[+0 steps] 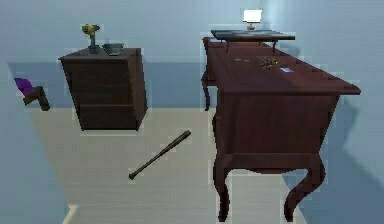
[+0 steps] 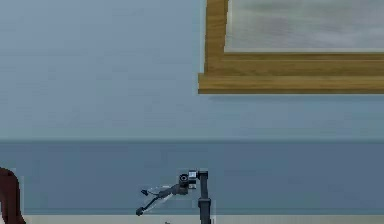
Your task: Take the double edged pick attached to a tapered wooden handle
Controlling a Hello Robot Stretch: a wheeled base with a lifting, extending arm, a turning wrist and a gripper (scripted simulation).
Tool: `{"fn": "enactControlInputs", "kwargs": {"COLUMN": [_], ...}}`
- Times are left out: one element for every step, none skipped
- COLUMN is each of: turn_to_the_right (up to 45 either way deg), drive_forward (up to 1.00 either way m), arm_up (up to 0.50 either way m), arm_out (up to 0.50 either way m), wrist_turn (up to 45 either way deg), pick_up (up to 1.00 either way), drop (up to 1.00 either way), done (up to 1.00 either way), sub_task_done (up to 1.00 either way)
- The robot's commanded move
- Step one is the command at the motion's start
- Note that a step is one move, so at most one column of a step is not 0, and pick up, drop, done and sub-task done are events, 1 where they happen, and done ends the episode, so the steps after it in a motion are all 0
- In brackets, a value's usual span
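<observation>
- Since no double-edged head can be made out anywhere, the pick cannot be placed with certainty; the nearest match is a long dark tapered stick (image 1: 160, 153) lying on the floor (image 1: 100, 175) between the dresser (image 1: 102, 88) and the desk (image 1: 265, 110).
- A wrong thing could be fetched if that stick is mistaken for the pick.
- The desk's near corner leg could be struck if the stick is approached closely.
- Nothing is held by the gripper (image 2: 143, 202); the spread of its fingers cannot be told, so a grasp could be misjudged.
</observation>
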Motion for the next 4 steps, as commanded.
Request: {"fn": "enactControlInputs", "kwargs": {"turn_to_the_right": [0.0, 0.0, 0.0, 0.0], "drive_forward": [0.0, 0.0, 0.0, 0.0], "arm_up": [0.0, 0.0, 0.0, 0.0], "arm_out": [0.0, 0.0, 0.0, 0.0], "wrist_turn": [45.0, 45.0, 30.0, 3.0], "pick_up": [0.0, 0.0, 0.0, 0.0], "drop": [0.0, 0.0, 0.0, 0.0], "done": [0.0, 0.0, 0.0, 0.0], "sub_task_done": [0.0, 0.0, 0.0, 0.0]}}
